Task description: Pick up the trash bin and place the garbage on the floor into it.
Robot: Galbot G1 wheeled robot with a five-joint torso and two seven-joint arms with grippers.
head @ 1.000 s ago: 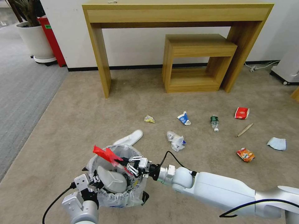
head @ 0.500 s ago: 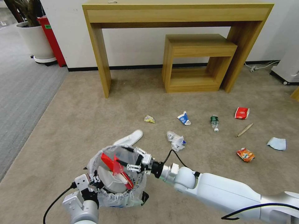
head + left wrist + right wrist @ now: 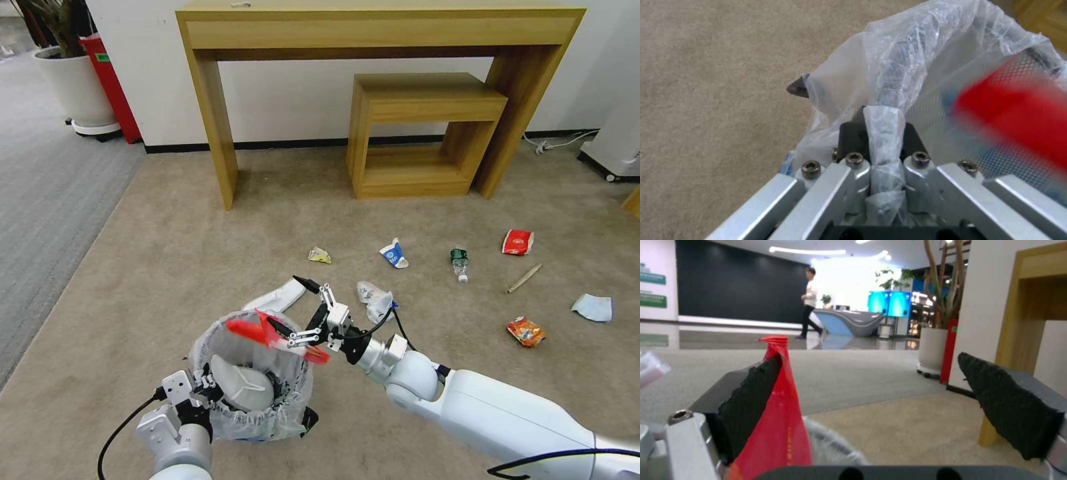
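The trash bin [image 3: 250, 400], black with a whitish liner, hangs low at the front left, and my left gripper [image 3: 195, 392] is shut on its rim [image 3: 882, 133]. A white slipper [image 3: 243, 387] lies inside it. My right gripper [image 3: 293, 307] is open just above the bin's far rim. A red wrapper [image 3: 267, 331] clings to its lower finger [image 3: 751, 400] over the bin mouth. On the beige floor [image 3: 200, 253] lie another slipper [image 3: 280, 295], crumpled white plastic [image 3: 375, 298], a carton [image 3: 394, 254], a bottle [image 3: 459, 261], a second red wrapper [image 3: 518, 242], a stick [image 3: 525, 278], a mask [image 3: 593, 307] and an orange packet [image 3: 525, 331].
A wooden desk [image 3: 373, 27] with a low wooden shelf [image 3: 420, 133] under it stands against the back wall. A small yellow scrap [image 3: 319, 255] lies mid-floor. Grey ribbed carpet [image 3: 47, 200] and a white planter [image 3: 73, 87] are at the left, a white appliance [image 3: 617, 153] at the right.
My right gripper has opened and lifted up and back to the right from inside the bin. The red wrapper rose with it and is blurred over the rim. The left gripper keeps its hold.
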